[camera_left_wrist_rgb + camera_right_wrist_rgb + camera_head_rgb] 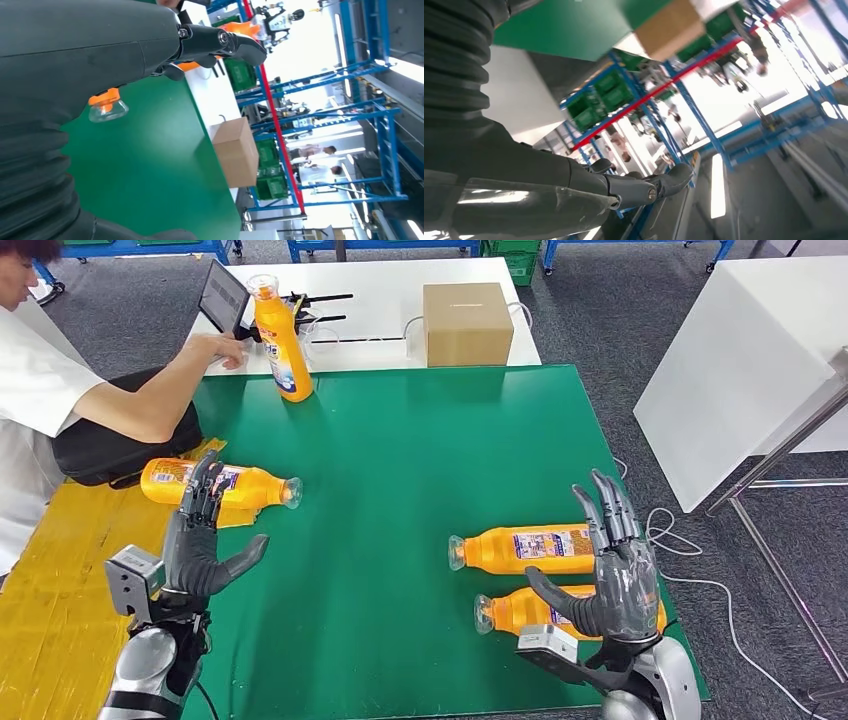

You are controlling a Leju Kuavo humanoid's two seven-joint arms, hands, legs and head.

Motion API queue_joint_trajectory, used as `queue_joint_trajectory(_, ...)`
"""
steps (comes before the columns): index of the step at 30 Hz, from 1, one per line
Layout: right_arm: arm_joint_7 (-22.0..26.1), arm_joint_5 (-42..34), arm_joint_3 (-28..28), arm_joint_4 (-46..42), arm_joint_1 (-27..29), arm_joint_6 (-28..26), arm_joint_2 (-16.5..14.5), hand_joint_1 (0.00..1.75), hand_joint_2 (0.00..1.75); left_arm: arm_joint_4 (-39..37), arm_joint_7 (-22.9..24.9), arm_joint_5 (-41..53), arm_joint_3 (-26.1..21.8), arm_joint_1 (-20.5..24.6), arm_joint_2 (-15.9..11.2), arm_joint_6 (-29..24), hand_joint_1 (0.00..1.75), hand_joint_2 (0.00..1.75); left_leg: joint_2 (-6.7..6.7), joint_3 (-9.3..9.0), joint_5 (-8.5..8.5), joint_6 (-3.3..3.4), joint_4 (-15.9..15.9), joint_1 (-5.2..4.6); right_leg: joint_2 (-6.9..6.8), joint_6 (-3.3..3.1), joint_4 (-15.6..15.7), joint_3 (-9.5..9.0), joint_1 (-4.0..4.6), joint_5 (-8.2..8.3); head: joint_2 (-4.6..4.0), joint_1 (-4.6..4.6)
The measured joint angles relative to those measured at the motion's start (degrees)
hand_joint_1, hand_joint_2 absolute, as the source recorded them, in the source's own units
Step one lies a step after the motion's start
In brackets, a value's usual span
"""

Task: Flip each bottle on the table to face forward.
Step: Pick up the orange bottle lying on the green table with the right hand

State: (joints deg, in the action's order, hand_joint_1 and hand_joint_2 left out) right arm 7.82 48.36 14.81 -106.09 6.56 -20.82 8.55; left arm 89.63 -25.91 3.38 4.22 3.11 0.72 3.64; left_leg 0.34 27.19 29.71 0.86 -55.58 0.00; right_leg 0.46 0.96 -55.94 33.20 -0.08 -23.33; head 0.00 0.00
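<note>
Four orange bottles share the green mat [400,490]: one upright [280,340] at 11 o'clock by a person's hand [222,348], one lying at 9 o'clock [225,485], two lying at 4 o'clock [525,547] [520,610]. Label print is too small to read. Left hand [200,540] and right hand [615,575] hover with fingers spread, grasping nothing. Open green fills the centre; a cardboard box [467,323] stands beyond the far edge.

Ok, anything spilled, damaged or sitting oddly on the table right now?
No spill or damage shows. One bottle stands upright at the far edge; three lie on their sides: one by the left hand, two beside the right hand.
</note>
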Motion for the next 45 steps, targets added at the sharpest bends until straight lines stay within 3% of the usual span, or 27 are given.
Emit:
queue_joint_trajectory(3,-3.2,0.9,-0.8,0.6,-1.5,5.6,3.9,0.00,1.75,3.0,0.2,0.3,0.4,-2.2,-0.1,1.2,0.00,1.75,0.01,-0.01,-0.02,0.02,0.0,-0.01,0.00,0.00,0.0,-0.01,-0.03,0.01,0.00,0.01)
queue_joint_trajectory(10,-4.4,-1.7,-1.6,7.3,-9.2,19.0,12.1,0.00,1.75,4.7,0.0,0.3,2.6,-3.0,-0.1,2.7,0.00,1.75,0.01,-0.03,-0.03,0.03,0.0,-0.09,-0.01,0.02,0.0,-0.01,-0.12,0.03,0.00,-0.01)
queue_joint_trajectory(15,-4.5,-2.8,-1.4,13.4,-14.7,22.8,15.6,0.00,1.75,4.7,0.0,0.3,4.1,-2.0,0.0,3.0,0.00,1.75,-0.01,-0.04,-0.03,0.03,0.0,-0.10,-0.01,0.02,0.0,-0.01,-0.11,0.03,0.00,-0.01)
queue_joint_trajectory(24,-4.5,-3.6,2.1,21.5,-20.5,26.4,16.8,0.00,1.75,4.2,0.0,-0.1,5.8,-0.4,0.2,3.1,0.00,1.75,-0.02,-0.03,-0.03,0.03,0.0,-0.09,-0.02,0.02,0.0,0.00,-0.07,0.03,0.00,0.00)
queue_joint_trajectory(45,-1.2,-11.0,9.4,25.0,-20.7,30.5,18.2,0.00,1.75,2.0,0.0,-1.4,6.2,0.3,0.5,2.4,0.00,1.75,0.00,-0.05,-0.03,0.03,0.0,-0.10,-0.02,0.02,0.0,0.02,-0.08,0.03,0.00,-0.02)
